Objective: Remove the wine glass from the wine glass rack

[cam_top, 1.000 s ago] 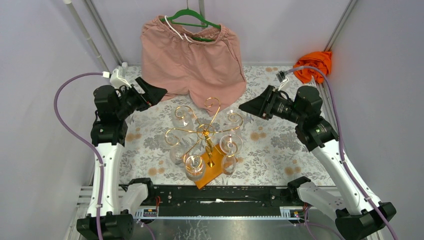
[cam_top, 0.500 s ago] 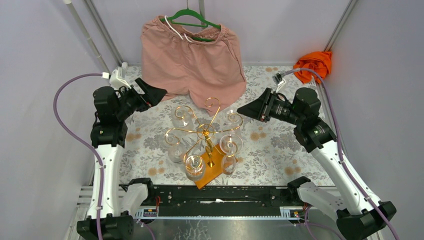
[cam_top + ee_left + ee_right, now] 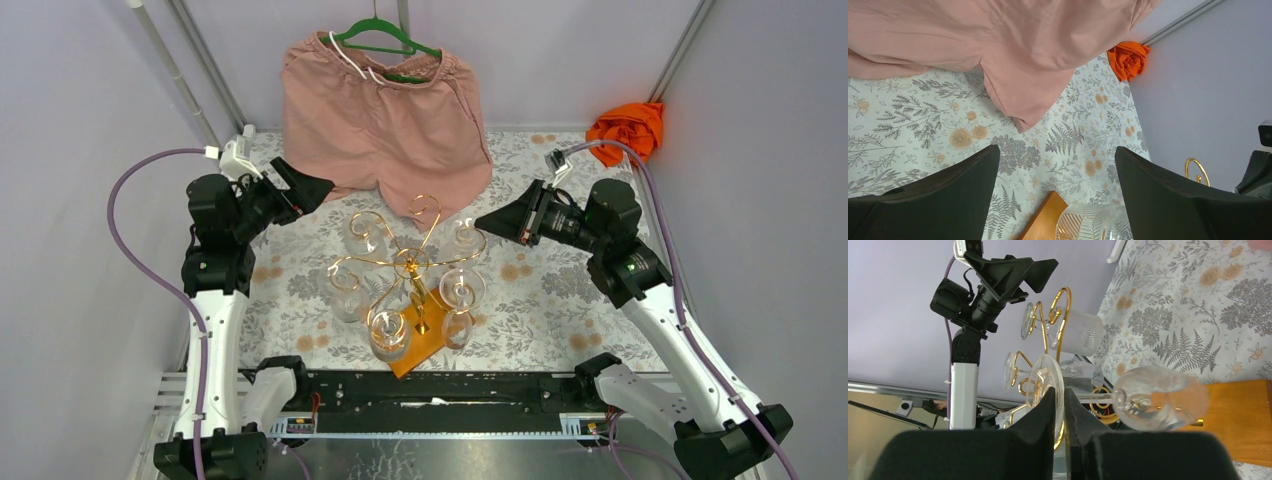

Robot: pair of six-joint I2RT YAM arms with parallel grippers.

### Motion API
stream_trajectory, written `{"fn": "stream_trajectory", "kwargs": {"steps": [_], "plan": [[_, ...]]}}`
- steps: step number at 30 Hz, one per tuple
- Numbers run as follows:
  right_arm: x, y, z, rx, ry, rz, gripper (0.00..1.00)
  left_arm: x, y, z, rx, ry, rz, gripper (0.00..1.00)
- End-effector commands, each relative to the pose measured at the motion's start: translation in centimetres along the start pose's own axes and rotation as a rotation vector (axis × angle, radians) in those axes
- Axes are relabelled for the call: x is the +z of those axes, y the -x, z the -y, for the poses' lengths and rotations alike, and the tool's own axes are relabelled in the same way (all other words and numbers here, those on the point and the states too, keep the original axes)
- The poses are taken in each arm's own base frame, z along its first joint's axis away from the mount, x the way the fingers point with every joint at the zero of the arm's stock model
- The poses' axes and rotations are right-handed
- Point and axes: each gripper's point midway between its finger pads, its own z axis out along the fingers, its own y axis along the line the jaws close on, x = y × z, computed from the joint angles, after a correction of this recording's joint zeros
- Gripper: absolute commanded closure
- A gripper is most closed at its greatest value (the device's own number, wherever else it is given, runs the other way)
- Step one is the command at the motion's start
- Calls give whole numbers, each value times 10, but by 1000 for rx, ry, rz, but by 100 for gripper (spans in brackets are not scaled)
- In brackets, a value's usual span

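The wine glass rack (image 3: pixel 411 263) is a gold scroll stand on an orange-brown wooden base (image 3: pixel 420 345), with several clear glasses hanging from its arms. At its far right arm my right gripper (image 3: pixel 482 222) meets a wine glass (image 3: pixel 462 238). In the right wrist view the fingers (image 3: pixel 1048 412) pinch the thin foot disc of that wine glass (image 3: pixel 1160 405), whose stem and bowl stick out to the right. My left gripper (image 3: pixel 318 185) hangs open at the rack's far left, apart from it. Between its jaws (image 3: pixel 1055 155) only tablecloth shows, with a ribbed glass (image 3: pixel 1093 225) below.
Pink shorts (image 3: pixel 385 120) on a green hanger hang at the back, their hem close behind the rack. An orange cloth (image 3: pixel 628 128) lies in the back right corner. Grey walls close in both sides. The floral tablecloth (image 3: pixel 560 290) covers the table.
My right gripper has edged left toward the rack and its jaws have closed onto the glass foot. The left arm has not moved.
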Motion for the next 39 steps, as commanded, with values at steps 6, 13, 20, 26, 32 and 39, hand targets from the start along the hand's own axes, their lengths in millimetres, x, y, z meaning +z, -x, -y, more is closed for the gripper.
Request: {"fn": "stream_trajectory", "kwargs": {"steps": [6, 13, 20, 26, 32, 39], "plan": [[0, 0, -12, 19, 43, 0, 100, -1, 4, 5, 29, -22, 22, 7], [-2, 2, -12, 59, 4, 11, 100, -3, 4, 7, 35, -22, 27, 7], [-9, 2, -15, 96, -23, 20, 100, -3, 3, 5, 35, -18, 22, 7], [-18, 5, -14, 95, -69, 71, 100, -3, 1, 5, 29, -20, 17, 7], [-23, 8, -15, 96, -71, 109, 100, -4, -1, 4, 27, -22, 14, 7], [-25, 4, -22, 108, -37, 96, 100, -5, -2, 5, 26, -24, 14, 7]]}}
